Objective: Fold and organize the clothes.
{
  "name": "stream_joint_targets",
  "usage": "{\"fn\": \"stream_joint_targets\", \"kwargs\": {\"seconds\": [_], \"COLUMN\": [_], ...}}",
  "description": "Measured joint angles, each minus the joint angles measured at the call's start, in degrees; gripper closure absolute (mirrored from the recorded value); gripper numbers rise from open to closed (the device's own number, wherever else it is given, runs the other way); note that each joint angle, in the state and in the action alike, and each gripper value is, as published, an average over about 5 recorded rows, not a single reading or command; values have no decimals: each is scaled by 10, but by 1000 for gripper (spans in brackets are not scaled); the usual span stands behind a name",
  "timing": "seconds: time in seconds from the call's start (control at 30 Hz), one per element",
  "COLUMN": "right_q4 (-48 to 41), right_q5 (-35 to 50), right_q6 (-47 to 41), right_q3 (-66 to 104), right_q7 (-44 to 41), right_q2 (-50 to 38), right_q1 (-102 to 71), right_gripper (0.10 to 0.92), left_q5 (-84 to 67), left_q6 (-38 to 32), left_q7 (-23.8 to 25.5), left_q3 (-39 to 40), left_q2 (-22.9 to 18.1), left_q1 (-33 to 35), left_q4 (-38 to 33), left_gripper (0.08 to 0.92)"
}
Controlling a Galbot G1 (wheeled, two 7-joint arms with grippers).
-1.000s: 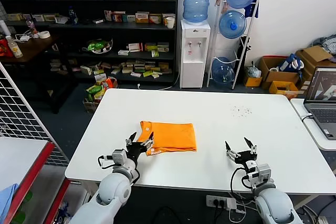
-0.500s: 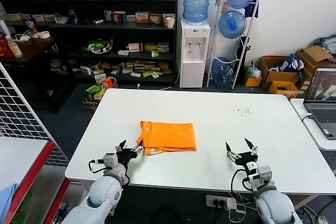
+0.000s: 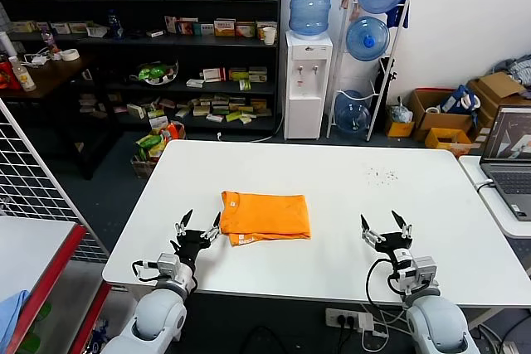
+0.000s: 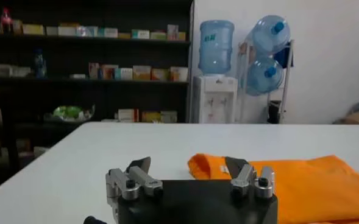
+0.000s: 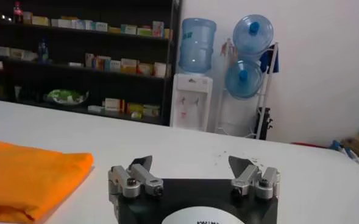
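Orange and folded into a neat rectangle, the T-shirt [image 3: 265,216] lies mid-table in your head view, and your left gripper [image 3: 197,230] has backed just off its near-left corner, fingers spread and empty, while the right gripper [image 3: 387,230] waits well apart, also spread. In the left wrist view, the T-shirt [image 4: 301,182] sits just beyond the empty fingers [image 4: 141,165]. In the right wrist view it [image 5: 27,176] lies off to one side, so folding looks finished.

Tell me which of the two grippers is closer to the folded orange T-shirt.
The left gripper: it sits open just off the near left corner of the orange T-shirt, not touching it. The right gripper, also open, is well off to the shirt's other side on the white table.
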Motion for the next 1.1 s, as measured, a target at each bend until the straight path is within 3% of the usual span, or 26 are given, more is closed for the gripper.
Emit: {"fn": "stream_joint_targets", "kwargs": {"seconds": [0.4, 1.1], "right_q4": [5, 27], "right_q5": [-22, -43], "right_q6": [9, 6], "right_q3": [46, 99], "right_q7": [-26, -68], "right_q2": [41, 82], "right_q1": [-1, -8], "right_gripper": [203, 203], "left_q5": [108, 182], "left_q6": [-79, -87], "left_q7": [18, 38], "left_q3": [-44, -97], "left_q2": [-13, -17], "left_q1": [25, 62], "left_q4": [9, -16], "left_gripper": [177, 177]}}
